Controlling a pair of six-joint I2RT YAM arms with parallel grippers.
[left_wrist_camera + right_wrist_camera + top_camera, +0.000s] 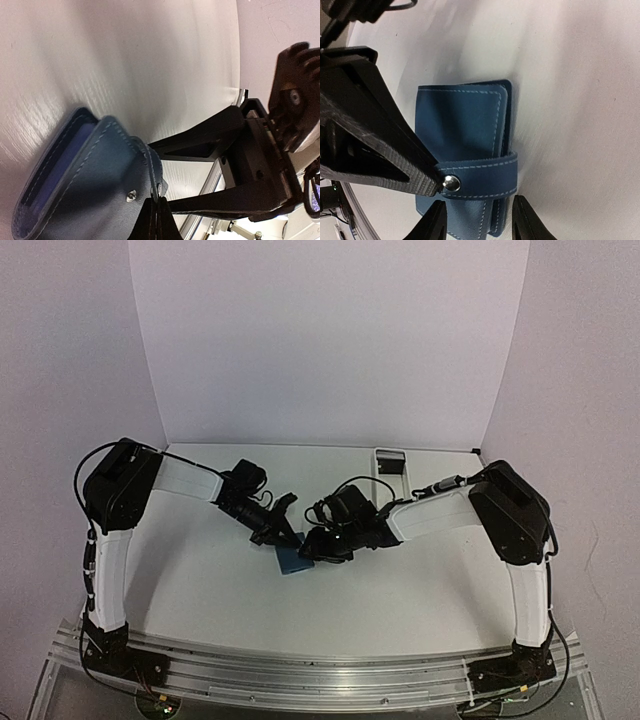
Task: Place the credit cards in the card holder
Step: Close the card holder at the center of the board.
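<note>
Left gripper (156, 214) pinches card holder (80, 180) tab.

The card holder (293, 560) lies mid-table (420, 590), between the left gripper (288, 539), which touches its tab, and the right gripper (318, 549). A tray (388, 462) sits behind, at the back edge.

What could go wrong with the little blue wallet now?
1. The left hand pinches only the tip of the strap by the snap, so it could slip off when pulling.
2. The right hand is open astride the wallet and seems not to grip it, so the wallet might slide or lift instead of opening.
3. Both hands are crowded together and could bump.
</note>
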